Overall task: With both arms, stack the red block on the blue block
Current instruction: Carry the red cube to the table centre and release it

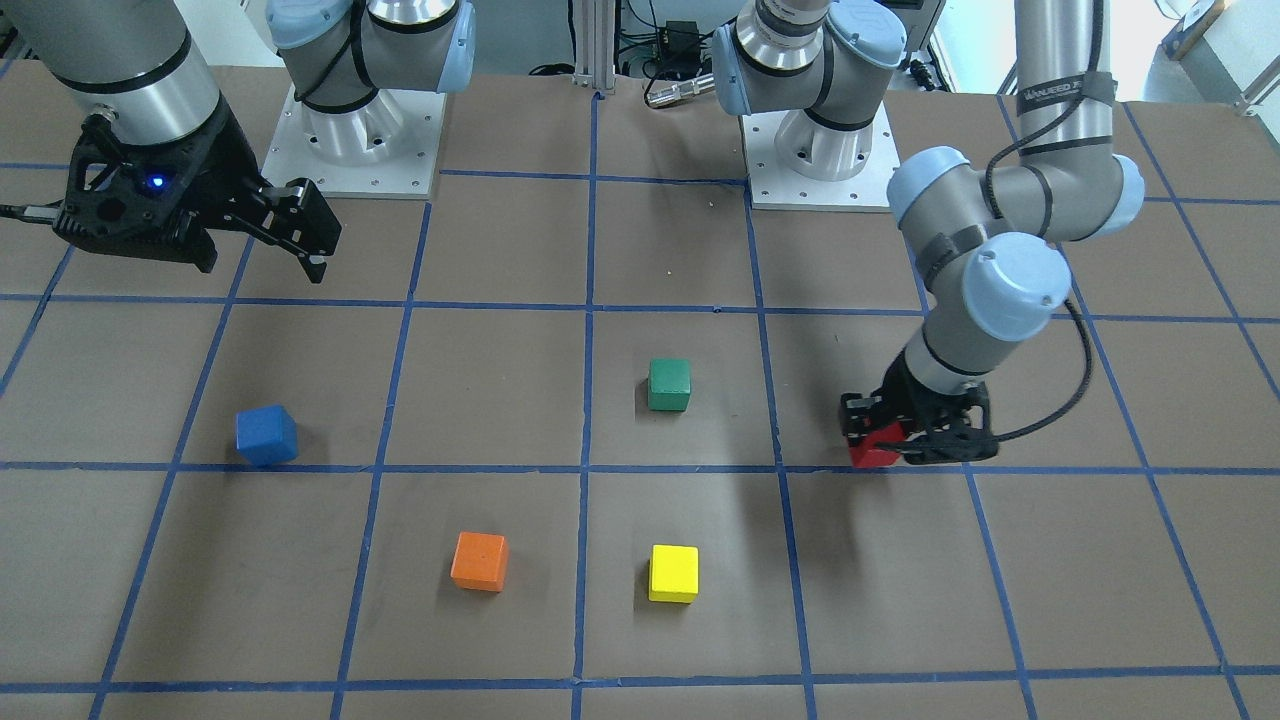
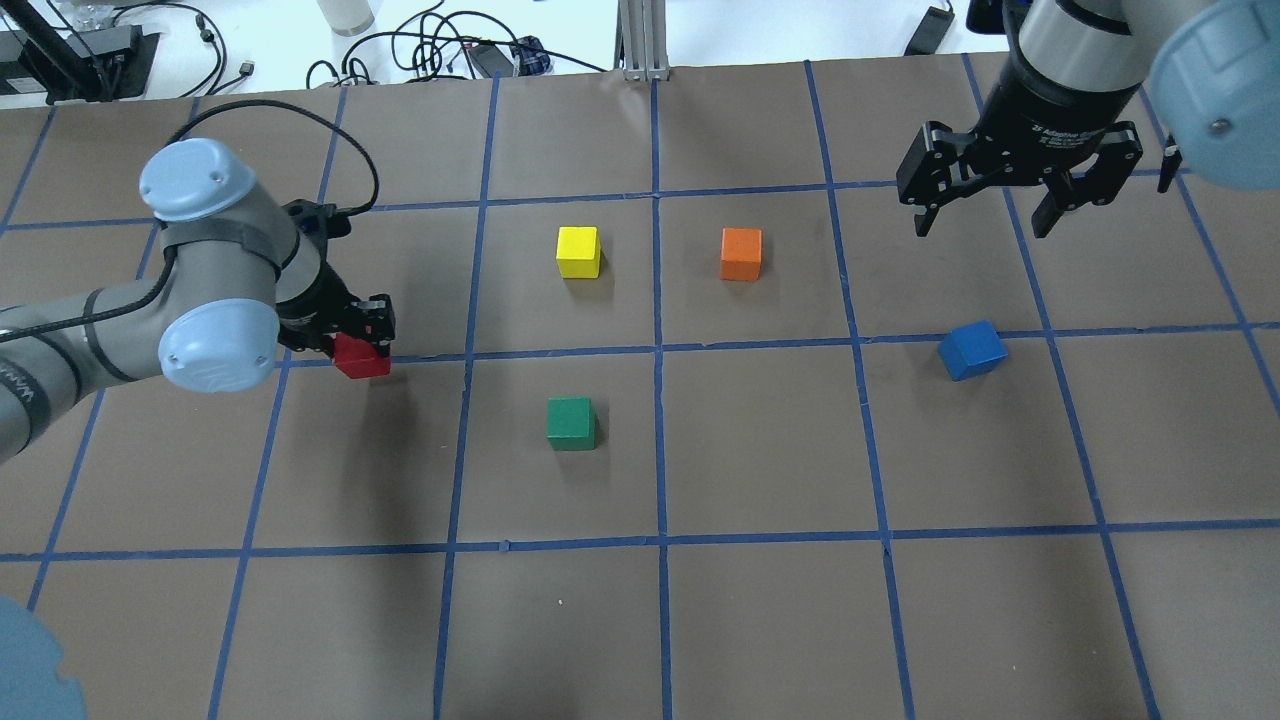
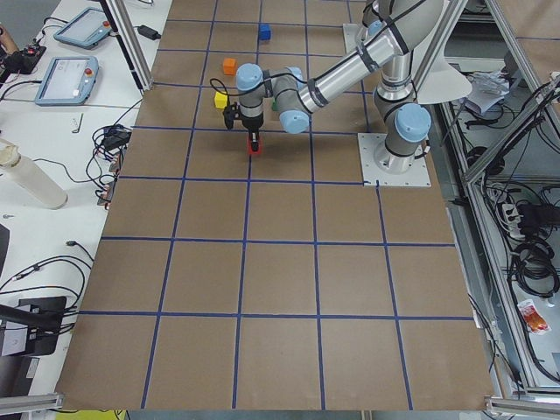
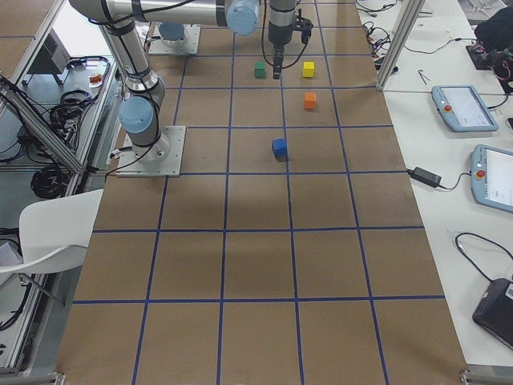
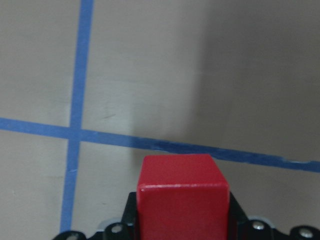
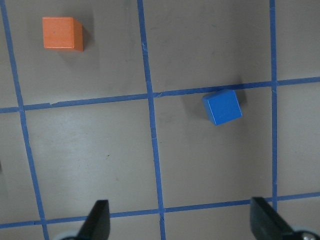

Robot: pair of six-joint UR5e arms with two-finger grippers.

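The red block (image 5: 182, 197) sits between the jaws of the left gripper (image 1: 895, 432), which are clenched on its sides. It is low over a blue tape line, and it is already clear of the table (image 2: 700, 620). The blue block (image 6: 222, 107) lies well apart from those jaws, across the table. It is under the reach of the right gripper (image 2: 985, 215), whose jaws hang released and empty. In the right wrist view it lies ahead of the fingertips, off towards one finger and turned askew to the grid.

I read the step in hand as lifting and carrying the red block. To do it well, I would raise it straight up before going sideways, high enough to pass over the green cube (image 2: 571, 423), which stands nearest the path from these jaws. The yellow cube (image 2: 578, 251) and orange cube (image 2: 741, 254) sit further off that line. Since the blue block is rotated, I would twist the wrist to match its faces before lowering, or the red one may perch on a corner and slide off.
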